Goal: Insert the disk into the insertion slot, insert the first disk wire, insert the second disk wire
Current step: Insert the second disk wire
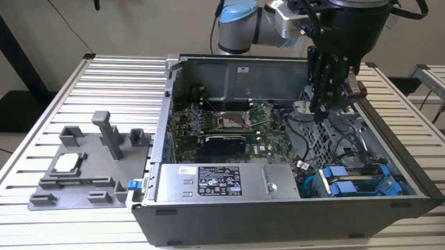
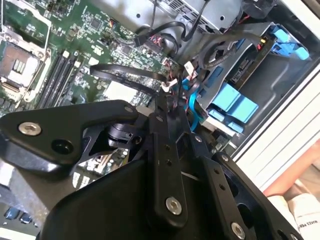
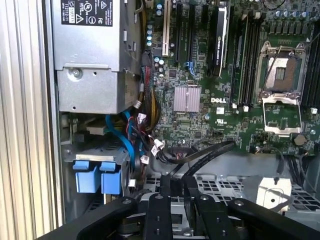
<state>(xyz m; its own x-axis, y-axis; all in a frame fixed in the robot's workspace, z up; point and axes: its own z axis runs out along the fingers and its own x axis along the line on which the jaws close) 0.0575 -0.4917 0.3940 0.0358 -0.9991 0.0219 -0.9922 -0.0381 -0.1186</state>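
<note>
The disk (image 1: 345, 188) sits in the slot (image 3: 97, 152), at the corner of the open case (image 1: 278, 221) on the exterior view's right. What shows of it is mostly its bright blue carrier: a blocky blue front tab, with more blue plastic at the far end of the bay. In the second wrist view a dark strip of the drive's edge (image 2: 248, 65) runs between the two blue ends. A second blue tab of the same carrier lies just beside the front one, and the two tabs look alike in the first wrist view, side by side under the grey sheet metal.

The gripper (image 1: 321, 112) hangs down inside the case, between the motherboard (image 1: 222, 122) and the perforated cage wall, well apart from the blue tabs. In both wrist views its black links converge at a knot of wiring. Two flat black cables (image 3: 205, 152) meet its tip there. White-plugged leads and a blue cable (image 3: 127, 145) run close by toward the drives. The gripper is part open, not clamped on any of these cables.

The power supply (image 1: 222, 182) lies along the near side of the case. On the slatted table (image 1: 118, 78), toward the exterior view's left, stands a grey fixture plate (image 1: 83, 172).
</note>
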